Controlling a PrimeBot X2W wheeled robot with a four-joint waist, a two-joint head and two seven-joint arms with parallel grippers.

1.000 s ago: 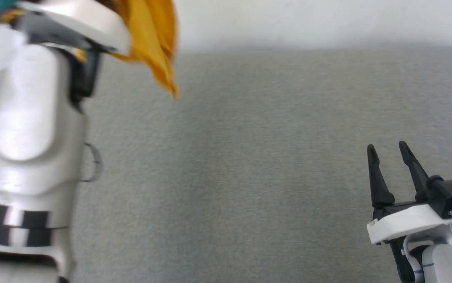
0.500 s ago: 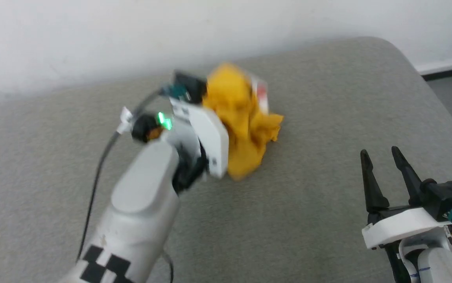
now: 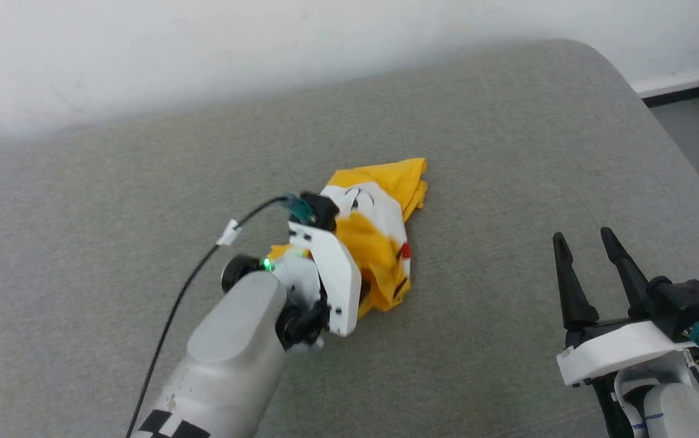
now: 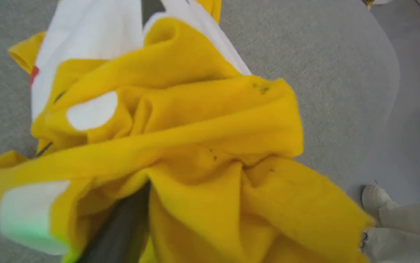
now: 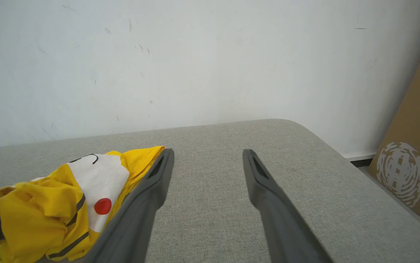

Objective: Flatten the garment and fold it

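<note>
The left gripper (image 3: 328, 267) is down on the crumpled garment (image 3: 379, 243) mid-way across the grey cushion (image 3: 507, 152), fingers buried in yellow folds but opening to let it go, while the right gripper (image 3: 582, 236) waits nearby, spread wide and empty, likely for a corner.

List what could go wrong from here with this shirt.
1. Folds of the garment drape over the left gripper; pulling away could snag the cloth and drag it along.
2. The garment lies bunched on the grey cushion with its hems and sleeves hidden; a grab may catch several layers and twist it rather than flatten it.
</note>
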